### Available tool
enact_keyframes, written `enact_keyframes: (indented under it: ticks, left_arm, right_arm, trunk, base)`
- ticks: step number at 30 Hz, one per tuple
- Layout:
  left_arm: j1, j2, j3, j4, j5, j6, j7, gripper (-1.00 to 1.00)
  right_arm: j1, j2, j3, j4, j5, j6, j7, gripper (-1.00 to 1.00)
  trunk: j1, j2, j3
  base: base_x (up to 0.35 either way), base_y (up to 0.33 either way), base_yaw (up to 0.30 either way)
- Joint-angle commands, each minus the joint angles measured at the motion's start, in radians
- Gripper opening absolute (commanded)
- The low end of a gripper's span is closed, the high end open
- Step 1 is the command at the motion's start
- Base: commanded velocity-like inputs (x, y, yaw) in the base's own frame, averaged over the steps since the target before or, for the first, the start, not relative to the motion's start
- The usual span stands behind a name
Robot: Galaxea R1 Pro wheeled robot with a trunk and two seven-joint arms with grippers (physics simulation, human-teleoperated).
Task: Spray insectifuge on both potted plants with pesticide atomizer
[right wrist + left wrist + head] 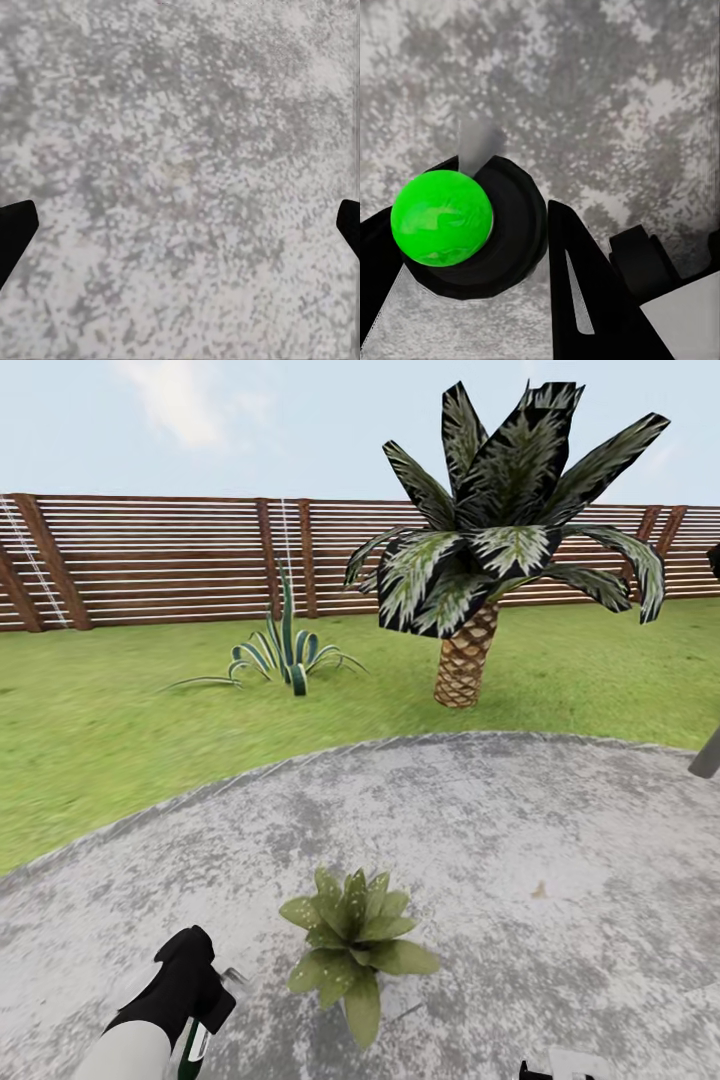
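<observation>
One potted plant (352, 945) beside left end effector (472, 255) pinching atomizer (442, 217) (green-capped); right end effector (180, 232) spread.

The left gripper (480, 277) closes its black fingers (585, 292) on the pesticide atomizer (472, 225), seen from above: a bright green round cap sits on a black ring-shaped collar, and one finger lies on either side of that collar. A pale grey nozzle stub sticks out past the collar, away from the camera. Beneath it lies the grey mottled patio (607, 82).
</observation>
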Motion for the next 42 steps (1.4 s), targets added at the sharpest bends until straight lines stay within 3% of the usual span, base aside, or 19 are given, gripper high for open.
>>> enact_keyframes:
  ticks: [1,11,25,28,30,31,34,42]
  left_arm:
    - [-0.001,-0.001,0.006,-0.002,-0.007,0.003,-0.007,-1.0]
    - [-0.001,-0.001,0.005,-0.001,-0.008,0.003,-0.007,-1.0]
    - [0.002,0.004,-0.01,0.01,-0.015,-0.012,-0.015,-1.0]
    - [0.001,0.016,-0.056,0.013,-0.017,-0.012,-0.023,-1.0]
    - [-0.001,0.044,-0.08,0.015,-0.017,-0.012,-0.046,-1.0]
    - [-0.004,0.071,-0.092,0.017,-0.018,-0.012,-0.093,-1.0]
    - [-0.007,0.099,-0.119,0.009,-0.021,-0.014,-0.173,-1.0]
    - [-0.008,0.109,-0.143,0.005,-0.022,-0.014,-0.198,-1.0]
  right_arm:
    - [-0.001,0.0,-0.007,0.002,0.011,-0.004,-0.003,1.0]
    - [-0.001,0.001,-0.007,0.002,0.011,-0.004,-0.004,1.0]
    - [-0.001,0.0,-0.007,0.002,0.011,-0.004,-0.003,1.0]
    - [-0.001,-0.004,-0.007,0.003,0.012,-0.003,-0.003,1.0]
    - [-0.001,-0.006,-0.007,0.005,0.012,-0.002,-0.002,1.0]
    - [-0.001,-0.006,-0.007,0.005,0.012,-0.001,-0.002,1.0]
    - [-0.001,-0.007,-0.007,0.005,0.013,-0.001,-0.002,1.0]
    - [-0.001,-0.004,-0.007,0.005,0.012,-0.002,-0.001,1.0]
  trunk:
    - [0.0,0.0,-0.001]
    - [0.0,0.0,-0.001]
    - [0.0,0.0,-0.001]
    - [0.0,0.0,-0.001]
    - [0.0,0.0,-0.001]
    - [0.0,0.0,-0.001]
    - [0.0,0.0,-0.001]
    - [0.0,0.0,-0.001]
  base:
    - [0.282,-0.209,0.0]
    - [0.239,-0.218,0.014]
    - [0.018,-0.023,0.214]
    - [0.0,0.0,0.015]
    - [0.0,0.0,0.004]
    - [0.0,0.0,0.001]
    - [0.0,0.0,0.0]
    - [-0.027,-0.019,0.0]
